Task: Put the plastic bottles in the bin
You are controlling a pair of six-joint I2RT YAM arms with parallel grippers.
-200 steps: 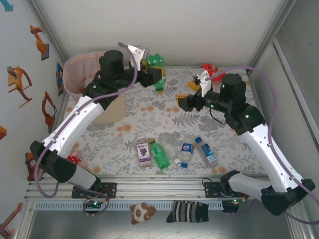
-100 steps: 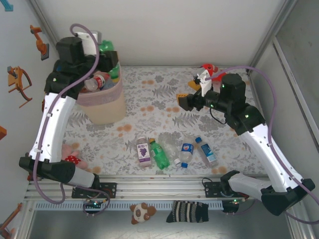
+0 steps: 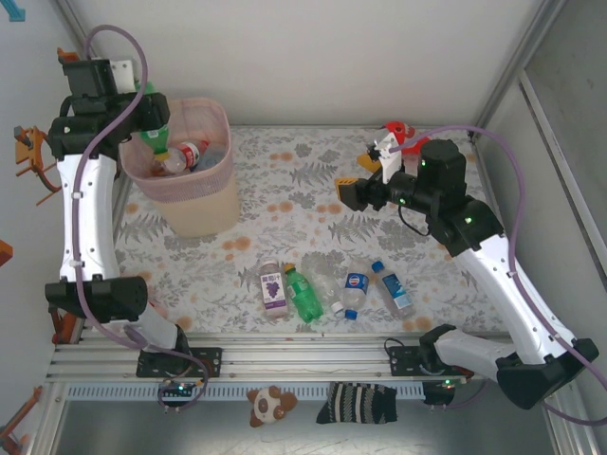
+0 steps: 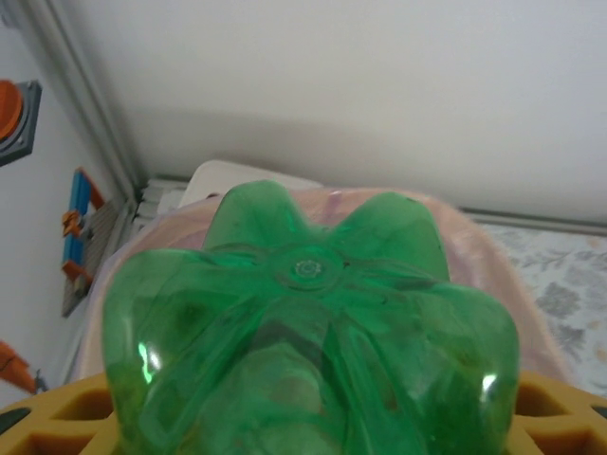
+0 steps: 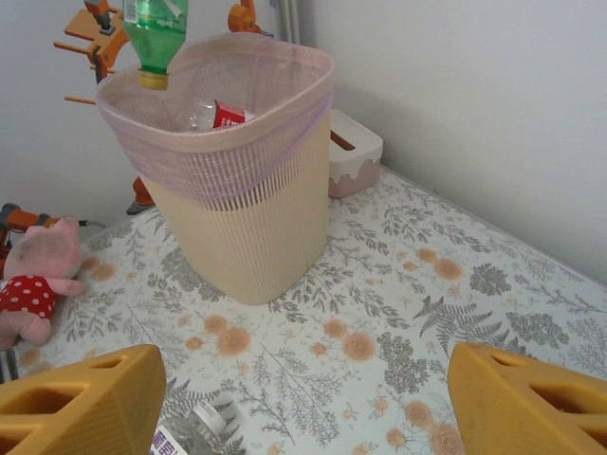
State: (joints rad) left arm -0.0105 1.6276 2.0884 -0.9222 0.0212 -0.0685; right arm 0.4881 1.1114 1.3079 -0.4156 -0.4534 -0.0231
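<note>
The left arm [image 3: 83,213] and right arm [image 3: 517,294], finished alike.
Each is built of white links and black joints and trailed by a purple cable [image 3: 517,171]; orange-yellow, cell-cut fingers [image 5: 81,398] are fitted to the right gripper [image 5: 303,403].

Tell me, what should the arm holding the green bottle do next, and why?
Probably open the left gripper and let go. The green bottle hangs cap-down over the pink mesh bin, close to its rim; a red-labelled bottle already lies inside. It looks to be above the opening, so it should drop in.
</note>
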